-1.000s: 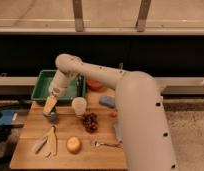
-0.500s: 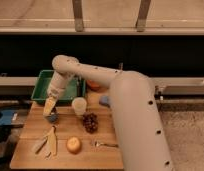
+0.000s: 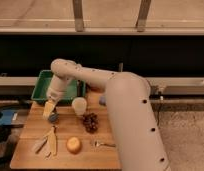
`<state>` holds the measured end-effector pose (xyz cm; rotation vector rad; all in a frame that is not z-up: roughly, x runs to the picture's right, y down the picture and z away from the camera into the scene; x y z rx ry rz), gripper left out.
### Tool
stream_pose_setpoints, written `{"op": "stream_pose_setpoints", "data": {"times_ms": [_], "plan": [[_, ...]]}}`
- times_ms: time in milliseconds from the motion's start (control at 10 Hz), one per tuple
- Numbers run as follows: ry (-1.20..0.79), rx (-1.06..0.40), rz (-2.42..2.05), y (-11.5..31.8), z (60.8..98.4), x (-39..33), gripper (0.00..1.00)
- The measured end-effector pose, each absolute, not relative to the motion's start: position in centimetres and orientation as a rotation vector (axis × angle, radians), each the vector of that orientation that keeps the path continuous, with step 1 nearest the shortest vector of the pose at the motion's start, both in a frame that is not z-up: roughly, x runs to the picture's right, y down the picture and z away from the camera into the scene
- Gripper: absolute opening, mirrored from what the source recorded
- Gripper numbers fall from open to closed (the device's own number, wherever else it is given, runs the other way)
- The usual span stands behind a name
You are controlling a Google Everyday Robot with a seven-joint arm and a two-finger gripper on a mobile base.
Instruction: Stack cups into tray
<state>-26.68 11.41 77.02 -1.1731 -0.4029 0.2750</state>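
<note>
The pale cream-white round cup (image 3: pixel 79 106) stands upright on the wooden tabletop (image 3: pixel 31 126), its long axis vertical and its mouth facing up. It sits just in front of the near wall of the green rectangular plastic tray (image 3: pixel 40 86), outside it and near the tray's right end. The small dark blue-grey round cup (image 3: pixel 54 118) also rests on the tabletop, left of the cream cup and a little nearer the camera. It shows only as a low dark shape, so which way its mouth points cannot be told.

The white robot arm (image 3: pixel 90 77) reaches in from the right, passes over the tray and bends down toward the table. The gripper (image 3: pixel 48 110) hangs at its end, pointing down and slightly left, just in front of the tray's near wall. The blue-grey cup lies right against the gripper's lower right side, touching or nearly so. Whether the gripper is apart, together or clamped on that cup cannot be told. The cream cup is apart from the gripper, to its right.

A bunch of dark grapes (image 3: pixel 89 122) lies in front of the cream cup, and a round orange-yellow fruit (image 3: pixel 73 145), pale wooden utensils (image 3: pixel 47 142) and a small metal utensil (image 3: pixel 102 144) lie along the table's near edge.
</note>
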Motion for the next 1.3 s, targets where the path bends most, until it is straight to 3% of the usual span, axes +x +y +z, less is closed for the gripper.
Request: {"op": "stream_pose_setpoints", "data": {"times_ms": [1000,1100,1200,1300], "plan": [[-0.453,-1.238,0.295,15.1,80.0,-28.2,0.62],[-0.452,-1.239,0.297,15.2,80.1,-28.3,0.60],[-0.445,-1.237,0.300,15.4,80.4,-28.3,0.46],[-0.439,-1.237,0.298,15.4,80.5,-28.3,0.39]]}}
